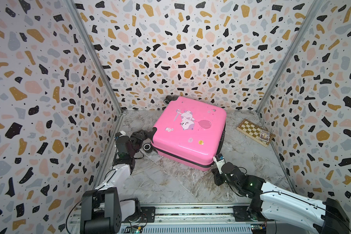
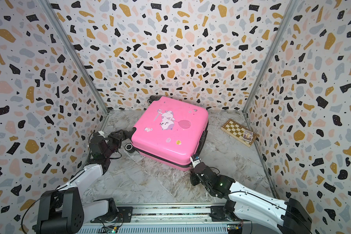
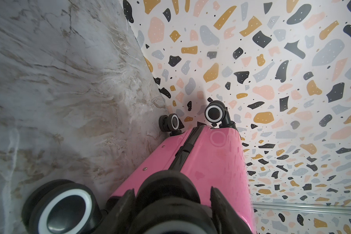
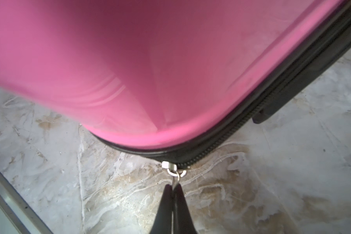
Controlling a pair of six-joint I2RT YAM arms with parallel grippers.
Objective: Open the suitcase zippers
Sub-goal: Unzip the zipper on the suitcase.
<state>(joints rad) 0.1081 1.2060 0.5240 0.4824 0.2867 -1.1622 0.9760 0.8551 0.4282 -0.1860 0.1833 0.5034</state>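
While left gripper (image 3: 171,190) closes on wheel (image 3: 166,181), right gripper (image 4: 173,187) — zipper pull (image 4: 175,173) pinched.

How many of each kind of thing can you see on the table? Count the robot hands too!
Pink suitcase: 1
Chessboard: 1
Small printed box on the chessboard: 1
Robot hands: 2, left hand and right hand
Total: 5
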